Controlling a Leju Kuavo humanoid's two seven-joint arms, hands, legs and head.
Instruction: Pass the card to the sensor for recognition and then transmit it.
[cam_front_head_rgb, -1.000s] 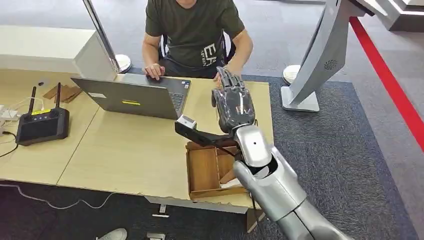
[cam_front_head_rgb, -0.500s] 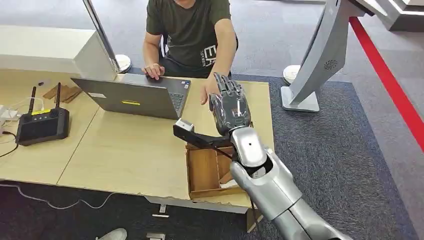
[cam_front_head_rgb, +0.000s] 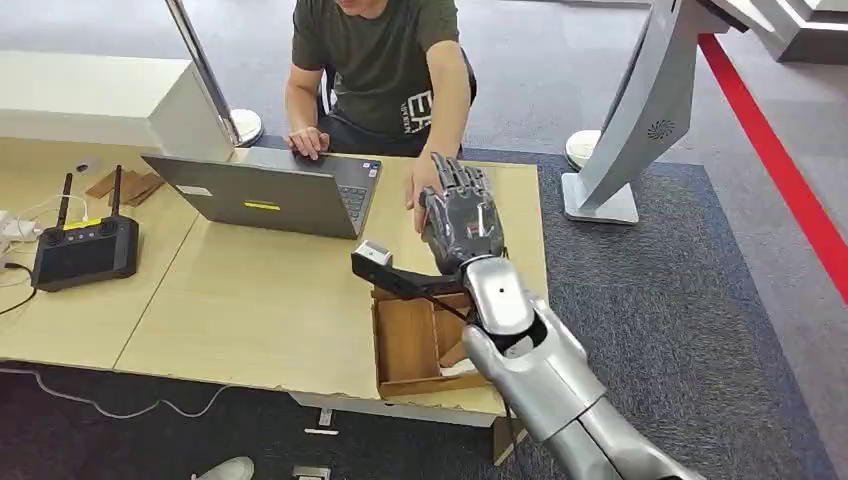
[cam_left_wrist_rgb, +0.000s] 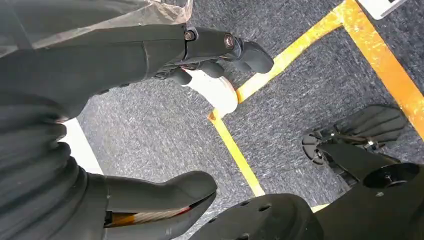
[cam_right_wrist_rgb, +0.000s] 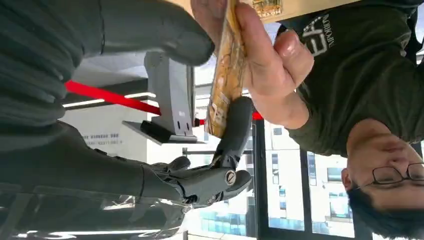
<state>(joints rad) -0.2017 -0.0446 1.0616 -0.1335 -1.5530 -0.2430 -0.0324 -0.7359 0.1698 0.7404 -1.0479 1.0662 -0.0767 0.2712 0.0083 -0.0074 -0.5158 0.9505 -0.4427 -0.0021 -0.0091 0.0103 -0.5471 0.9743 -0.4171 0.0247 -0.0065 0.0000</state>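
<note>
The right hand (cam_front_head_rgb: 462, 222) is raised over the table (cam_front_head_rgb: 250, 300) near its far right corner, and it holds the card (cam_right_wrist_rgb: 227, 65) between the thumb and a dark finger (cam_right_wrist_rgb: 235, 127). A person's hand (cam_right_wrist_rgb: 265, 65) grips the same card from the other side, so both have it at once. The person sits at the table's far edge, with the other hand by a laptop (cam_front_head_rgb: 265, 192). A wooden tray (cam_front_head_rgb: 408, 342) lies at the near right edge, below the right arm. A black controller (cam_front_head_rgb: 85, 250) sits toward the left edge. The left hand (cam_left_wrist_rgb: 100, 100) hangs over grey carpet, fingers apart and holding nothing.
</note>
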